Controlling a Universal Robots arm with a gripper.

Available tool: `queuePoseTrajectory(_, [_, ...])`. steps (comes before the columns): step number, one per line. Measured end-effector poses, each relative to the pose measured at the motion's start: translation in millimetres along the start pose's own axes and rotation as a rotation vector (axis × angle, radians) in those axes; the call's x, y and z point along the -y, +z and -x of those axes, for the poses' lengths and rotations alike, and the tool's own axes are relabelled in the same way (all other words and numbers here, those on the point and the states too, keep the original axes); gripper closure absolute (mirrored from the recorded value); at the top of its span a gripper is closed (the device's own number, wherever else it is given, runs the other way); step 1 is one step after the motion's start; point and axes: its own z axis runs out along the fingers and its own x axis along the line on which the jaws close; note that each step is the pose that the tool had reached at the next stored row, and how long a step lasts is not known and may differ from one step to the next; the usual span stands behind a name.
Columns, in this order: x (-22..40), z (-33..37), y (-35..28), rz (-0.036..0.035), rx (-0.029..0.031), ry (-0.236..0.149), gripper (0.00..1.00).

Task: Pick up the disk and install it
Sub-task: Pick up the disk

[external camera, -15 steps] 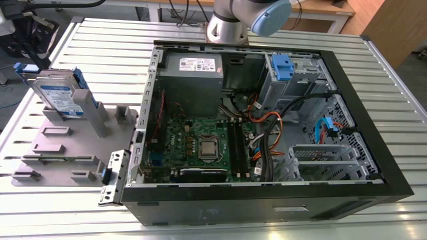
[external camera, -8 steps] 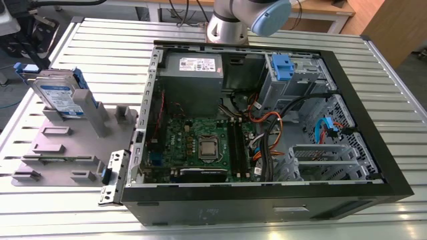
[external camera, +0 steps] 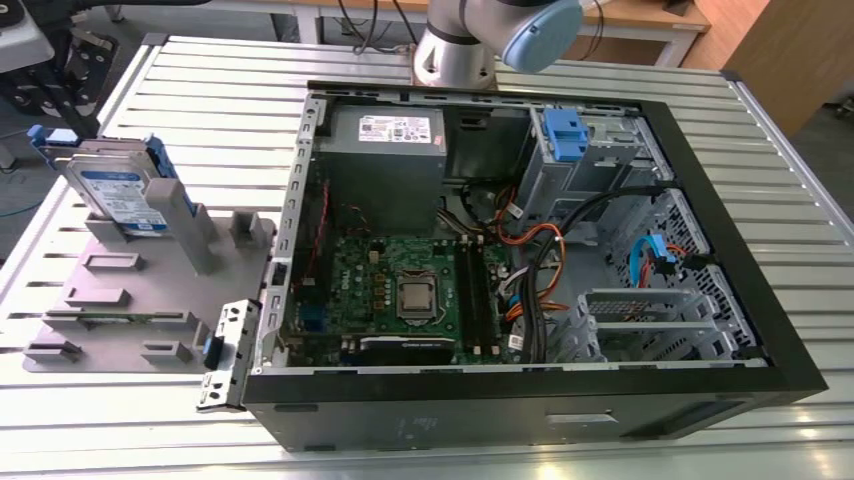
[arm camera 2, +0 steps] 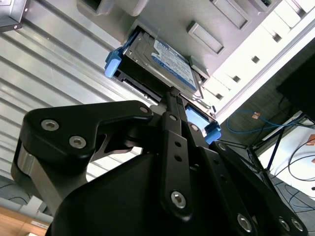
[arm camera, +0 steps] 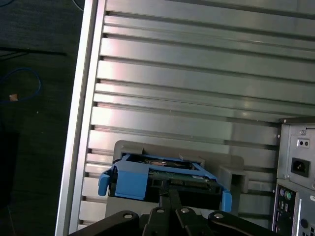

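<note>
The disk [external camera: 120, 195], silver with a white-and-blue label and blue side rails, stands tilted on edge in a grey holder [external camera: 134, 300] at the exterior view's left. My gripper [external camera: 60, 100] hangs just above it. In both wrist views the black fingers are pressed together, shut on nothing. The gripper [arm camera 2: 171, 92] points at the near edge of the disk [arm camera 2: 170, 61]. In the first wrist view the gripper [arm camera: 170, 195] ends right at the edge of the disk [arm camera: 157, 171] between the blue rails. Whether the tips touch the disk I cannot tell.
An open computer case [external camera: 787, 370] lies on the slatted metal table [external camera: 747, 110], right of the holder. Inside are a grey power-supply box [external camera: 387, 130], a blue latch on a metal cage [external camera: 563, 135], a motherboard and cables. The case's rear panel [arm camera: 295, 167] is close by. The arm [external camera: 467, 40] rises behind the case.
</note>
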Motion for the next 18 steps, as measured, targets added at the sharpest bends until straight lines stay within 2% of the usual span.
queuePoseTrajectory(12, [0.0, 0.0, 0.0, 0.0001, -0.0001, -0.004, 0.89])
queuePoseTrajectory(18, [0.0, 0.0, 0.0, 0.0011, -0.0019, -0.045, 0.89])
